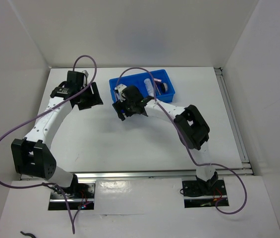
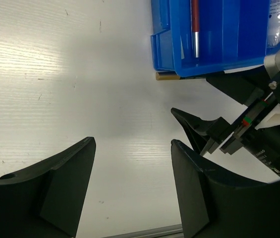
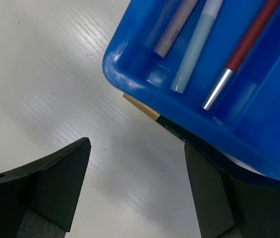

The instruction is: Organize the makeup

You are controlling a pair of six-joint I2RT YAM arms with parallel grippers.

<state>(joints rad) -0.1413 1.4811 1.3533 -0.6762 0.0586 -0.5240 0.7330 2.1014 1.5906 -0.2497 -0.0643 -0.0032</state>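
Note:
The blue tray sits at the table's back centre and holds a clear-white tube and a pink piece. In the right wrist view the tray holds a pink pencil, a light blue pencil and a red pencil with a silver end. A dark pencil with a tan end lies on the table, partly under the tray's edge; it also shows in the left wrist view. My right gripper is open and empty beside that tray corner. My left gripper is open and empty over bare table, left of the tray.
The two grippers are close together at the tray's front left; the right gripper's fingers show in the left wrist view. White walls enclose the table on the back and sides. A metal rail runs along the right edge. Purple cables loop over both arms.

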